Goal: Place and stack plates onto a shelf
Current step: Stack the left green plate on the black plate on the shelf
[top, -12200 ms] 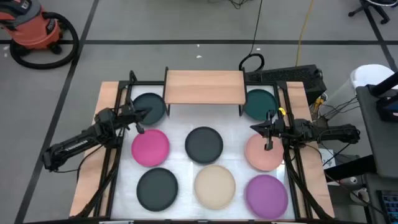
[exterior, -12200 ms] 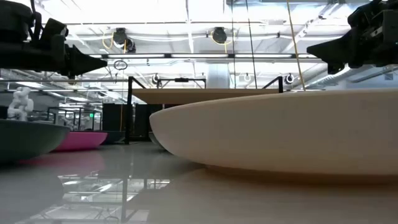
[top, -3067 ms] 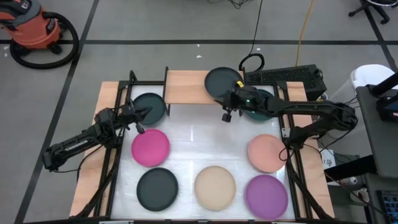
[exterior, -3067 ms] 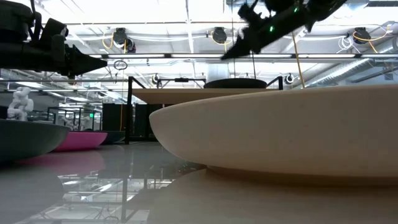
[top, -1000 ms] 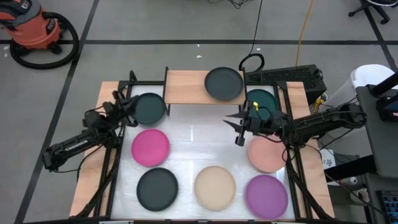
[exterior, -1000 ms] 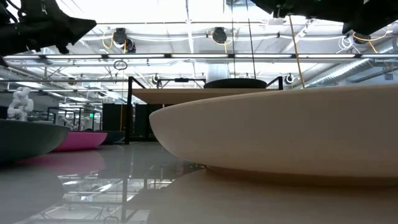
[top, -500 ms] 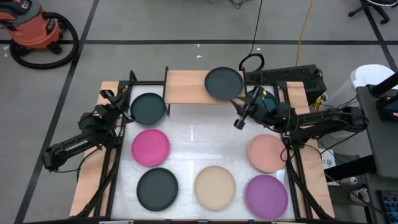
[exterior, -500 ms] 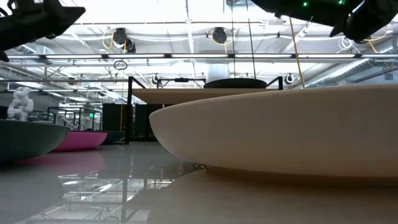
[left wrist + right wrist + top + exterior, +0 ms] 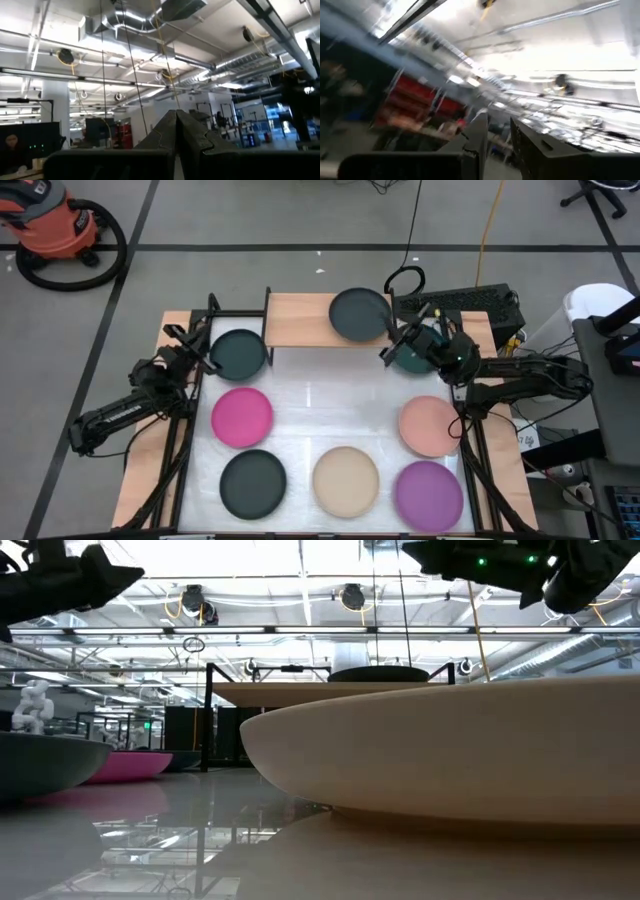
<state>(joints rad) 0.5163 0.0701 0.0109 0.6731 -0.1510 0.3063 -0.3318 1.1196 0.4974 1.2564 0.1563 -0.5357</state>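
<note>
1. Front row, bottom of the high view: round matte charcoal plate (image 9: 252, 484), beige plate (image 9: 346, 480) and purple plate (image 9: 429, 495), side by side on the white counter (image 9: 315, 395).
2. Middle row: magenta plate (image 9: 242, 416) at left; salmon pink plate (image 9: 429, 426) at right, well apart.
3. Left gripper (image 9: 170, 333), upper left, raised beside the dark teal plate on the left (image 9: 238, 354), not touching it; jaws pressed together, empty.
4. Right gripper (image 9: 388, 354), upper centre-right, above the second dark teal plate (image 9: 412, 356), which its arm partly hides; jaws slightly spread, holding nothing.
5. Small light-wood shelf on black metal legs (image 9: 300, 318), top centre; one charcoal black plate (image 9: 360, 314) lies flat on its right half.
</note>
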